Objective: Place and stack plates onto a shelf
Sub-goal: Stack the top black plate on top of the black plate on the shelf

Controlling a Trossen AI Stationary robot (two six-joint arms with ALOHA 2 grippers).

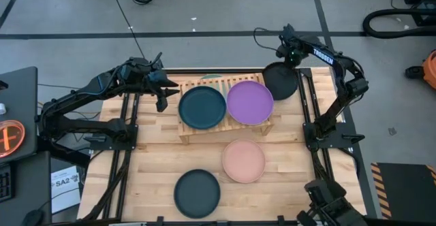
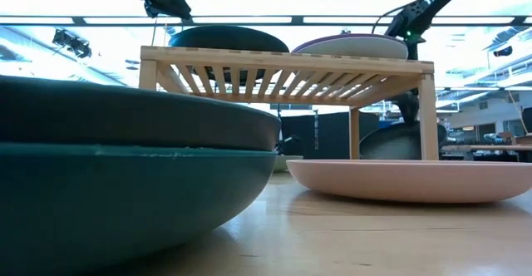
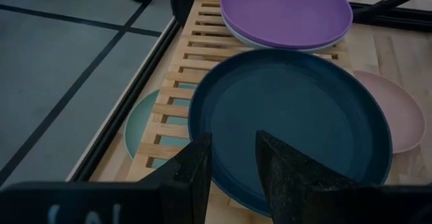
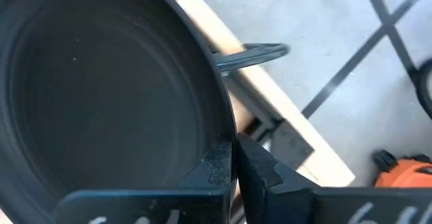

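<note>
The shelf point(image 1: 225, 120) stands mid-table on its short legs. A dark teal plate point(image 1: 202, 107) lies on its left half and a purple plate point(image 1: 250, 102) on its right, the purple one on top of a pale plate point(image 3: 270, 46). A mint green plate point(image 3: 138, 126) lies under the shelf. A salmon pink plate point(image 1: 243, 160) and a charcoal plate on a teal one point(image 1: 197, 192) rest on the tabletop nearer. My right gripper point(image 1: 289, 61) is shut on another charcoal plate point(image 1: 281, 81) at the far right corner. My left gripper point(image 3: 233, 177) hovers open over the dark teal plate's left edge. My right gripper pinches the charcoal plate's rim point(image 4: 217, 137) between its two fingers, one on the inner face and one on the outer. The fingers come steeply from above. The plate hangs tilted below them point(image 2: 397, 143); the pink plate hides its lower edge in the low view.
Black frame rails point(image 1: 308, 110) run along the table's left and right sides. The floor lies just beyond the table's far edge point(image 4: 283, 116). Bare tabletop point(image 1: 153, 158) shows to the left of the near plates.
</note>
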